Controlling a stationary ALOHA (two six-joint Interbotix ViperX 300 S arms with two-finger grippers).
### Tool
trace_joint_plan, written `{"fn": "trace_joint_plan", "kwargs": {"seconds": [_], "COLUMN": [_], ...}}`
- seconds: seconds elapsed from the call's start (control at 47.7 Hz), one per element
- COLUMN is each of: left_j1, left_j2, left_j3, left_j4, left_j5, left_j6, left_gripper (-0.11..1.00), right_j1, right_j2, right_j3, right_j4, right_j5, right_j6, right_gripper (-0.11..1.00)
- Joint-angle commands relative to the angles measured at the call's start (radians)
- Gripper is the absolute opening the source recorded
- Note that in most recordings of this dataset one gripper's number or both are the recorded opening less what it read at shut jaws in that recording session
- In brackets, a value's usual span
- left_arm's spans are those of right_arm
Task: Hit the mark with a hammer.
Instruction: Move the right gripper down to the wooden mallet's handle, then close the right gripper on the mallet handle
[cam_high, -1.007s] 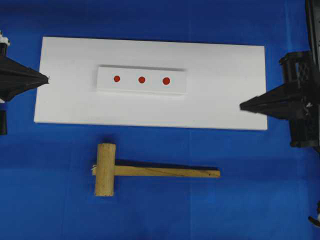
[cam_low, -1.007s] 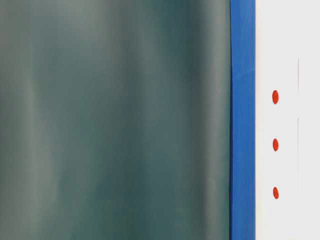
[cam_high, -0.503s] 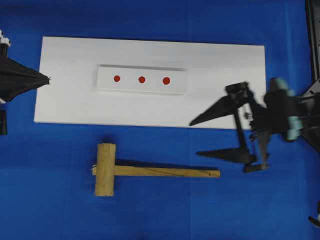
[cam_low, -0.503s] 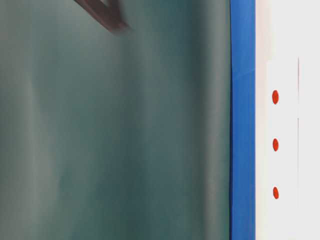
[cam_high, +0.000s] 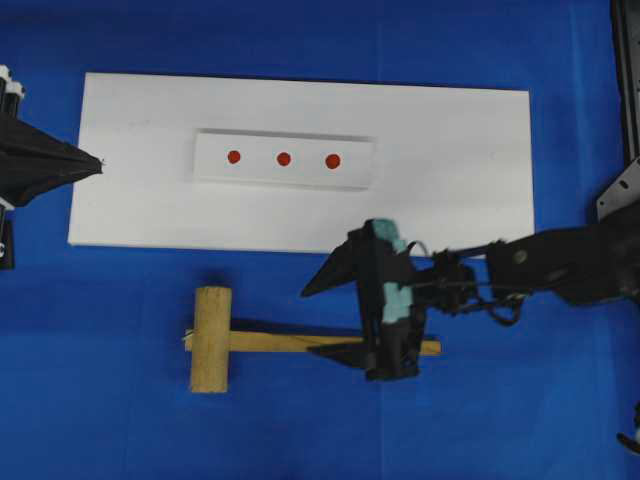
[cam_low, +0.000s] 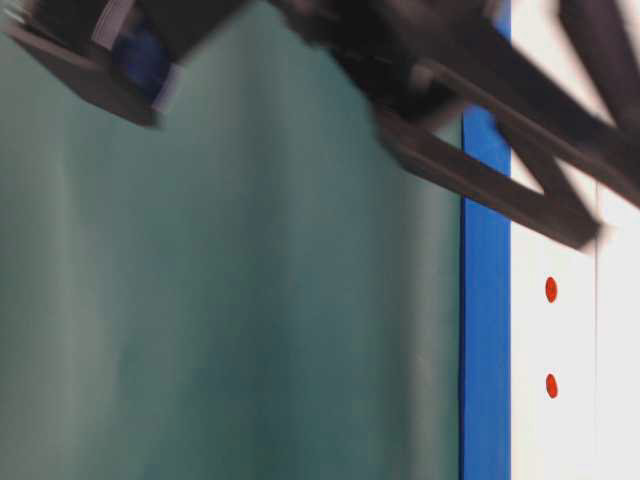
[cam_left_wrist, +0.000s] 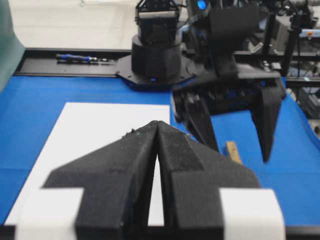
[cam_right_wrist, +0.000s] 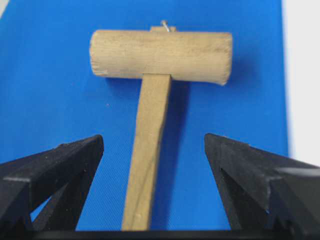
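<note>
The wooden hammer (cam_high: 210, 338) lies flat on the blue cloth with its head to the left and its handle (cam_high: 290, 343) pointing right. My right gripper (cam_high: 308, 323) is open, with one finger on each side of the handle and neither touching it. In the right wrist view the handle (cam_right_wrist: 147, 150) runs up between the fingers (cam_right_wrist: 75, 160) to the head (cam_right_wrist: 161, 55). Three red marks (cam_high: 283, 159) sit in a row on a small white block (cam_high: 355, 165). My left gripper (cam_high: 98, 160) is shut and empty at the board's left edge, and its tips (cam_left_wrist: 156, 122) meet.
The block rests on a large white board (cam_high: 450, 200) behind the hammer. The right arm (cam_high: 560, 265) reaches in from the right edge. In the table-level view it is a dark blur (cam_low: 480, 170) above two red marks (cam_low: 551, 289).
My right arm swung in from the right edge to the hammer handle, and its jaws went from shut to wide open. The left gripper and the hammer stayed put.
</note>
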Motion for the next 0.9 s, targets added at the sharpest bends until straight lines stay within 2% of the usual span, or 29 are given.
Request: {"fn": "trace_joint_plan", "kwargs": {"seconds": [0.0,0.147,0.357,0.65,0.734,0.881], "left_j1": [-0.002,-0.002,-0.002,-0.002,-0.002,-0.003], "left_j2": [0.011,0.011,0.009,0.009,0.009,0.011], "left_j3": [-0.009,-0.005,0.000,0.000,0.002,0.000], "left_j4": [0.000,0.000,0.000,0.000,-0.002,0.000], "left_j5": [-0.005,-0.005,-0.006,-0.005,-0.003,-0.005], "left_j6": [-0.002,-0.002,-0.002,-0.003,-0.009,-0.012], "left_gripper": [0.00,0.00,0.00,0.00,0.00,0.00], "right_j1": [0.021,0.048,0.055,0.063,0.066,0.066], "right_j2": [0.046,0.153,0.259,0.290,0.290,0.288], "right_j3": [-0.037,-0.069,-0.118,-0.118,-0.117,-0.117], "right_j4": [0.028,0.075,0.133,0.166,0.164,0.164], "right_j5": [-0.055,-0.135,-0.147,-0.149,-0.147,-0.143], "right_j6": [-0.002,-0.002,-0.002,-0.014,-0.025,-0.046], "right_gripper": [0.90,0.90,0.90,0.88,0.77,0.33]}}
